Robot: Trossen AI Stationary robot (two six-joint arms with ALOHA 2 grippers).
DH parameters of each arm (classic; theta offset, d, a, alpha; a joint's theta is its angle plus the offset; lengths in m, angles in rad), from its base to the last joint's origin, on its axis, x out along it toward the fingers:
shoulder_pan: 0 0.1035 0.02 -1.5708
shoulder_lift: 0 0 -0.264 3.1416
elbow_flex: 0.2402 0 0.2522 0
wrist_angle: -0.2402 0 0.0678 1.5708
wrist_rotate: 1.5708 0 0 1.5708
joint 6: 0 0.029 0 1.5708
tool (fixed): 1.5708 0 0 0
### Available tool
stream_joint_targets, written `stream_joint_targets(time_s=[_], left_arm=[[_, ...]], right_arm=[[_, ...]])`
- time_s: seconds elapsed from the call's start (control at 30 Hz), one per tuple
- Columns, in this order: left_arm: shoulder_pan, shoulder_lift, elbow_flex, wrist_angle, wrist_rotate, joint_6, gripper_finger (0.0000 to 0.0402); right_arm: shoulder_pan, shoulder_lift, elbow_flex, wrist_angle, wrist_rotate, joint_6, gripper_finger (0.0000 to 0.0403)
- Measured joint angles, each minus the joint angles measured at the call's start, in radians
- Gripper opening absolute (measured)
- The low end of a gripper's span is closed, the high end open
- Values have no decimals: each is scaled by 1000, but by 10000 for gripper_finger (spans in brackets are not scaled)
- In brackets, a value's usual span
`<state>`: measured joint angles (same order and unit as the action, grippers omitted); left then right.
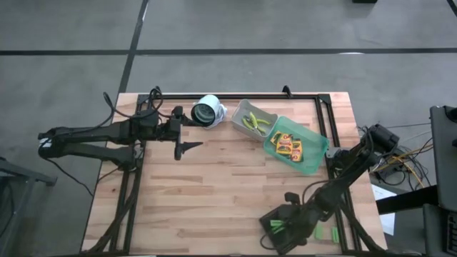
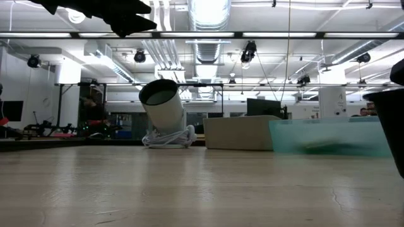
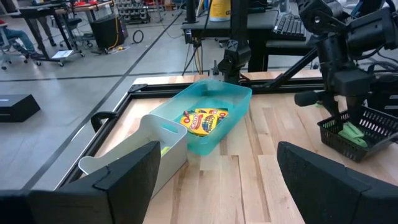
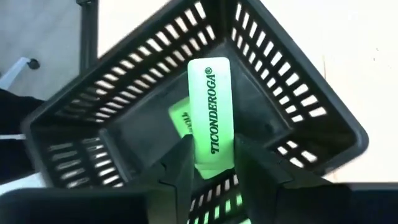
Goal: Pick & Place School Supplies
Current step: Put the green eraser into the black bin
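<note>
On the worktop [image 1: 214,185], we are placing: the right pincer [image 4: 211,163] hangs over the black basket [image 4: 298,99], fingers against a green block [image 4: 210,112]; grip or release, we cannot tell. Next, lift. The left pincer [image 3: 214,171] waits open near the bins.

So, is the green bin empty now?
No, the green bin holds yellow packs with red-green print, seen plainly in the left wrist view.

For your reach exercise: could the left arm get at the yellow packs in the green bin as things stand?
Probably yes. The left gripper hangs open above bare table, and the green bin is open-topped with the yellow packs lying uncovered. The grey bin stands beside it, not over it.
</note>
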<state>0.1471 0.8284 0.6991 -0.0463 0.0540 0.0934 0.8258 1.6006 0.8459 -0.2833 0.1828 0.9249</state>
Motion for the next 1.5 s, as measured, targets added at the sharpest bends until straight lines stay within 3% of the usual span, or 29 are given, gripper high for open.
stream_joint_targets(time_s=[0.23,0.5,0.83,0.97,1.13,1.5], left_arm=[[0,0,0,0,0,0,328],[0,0,0,0,0,0,328],[0,0,0,0,0,0,328],[0,0,0,0,0,0,328],[0,0,0,0,0,0,328],[0,0,0,0,0,0,328]], right_arm=[[-7,19,-1,-2,0,1,144],[-11,-12,-1,1,8,-13,140],[-7,-117,-1,-32,97,-57,143],[-5,-215,-1,-117,158,137,140],[16,-308,-1,-211,156,479,139],[230,-246,-1,-298,186,971,137]])
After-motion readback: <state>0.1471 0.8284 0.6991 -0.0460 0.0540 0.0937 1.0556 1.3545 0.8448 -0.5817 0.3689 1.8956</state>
